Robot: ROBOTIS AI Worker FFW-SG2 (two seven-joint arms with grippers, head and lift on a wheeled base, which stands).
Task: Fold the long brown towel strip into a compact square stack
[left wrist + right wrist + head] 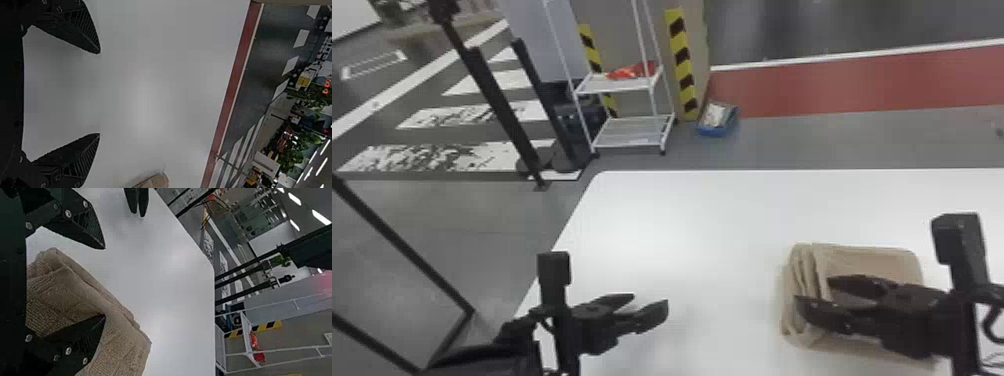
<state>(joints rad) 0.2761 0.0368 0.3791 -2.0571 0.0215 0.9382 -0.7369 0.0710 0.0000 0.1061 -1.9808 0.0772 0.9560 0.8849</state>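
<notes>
Towel [892, 260], folded: beneath right gripper [812, 290], its fingers spread, empty, likely for squaring. Left gripper [650, 299]: fingers parted, empty, presumably spare.

1. Your head view: from above, forward-down over the table [712, 215].
2. Your left wrist view: near tabletop, facing the red strip [857, 82], head view's two o'clock.
3. Your right wrist view: close over the towel [872, 260], sharing the rack [614, 89], head view's eleven.
</notes>
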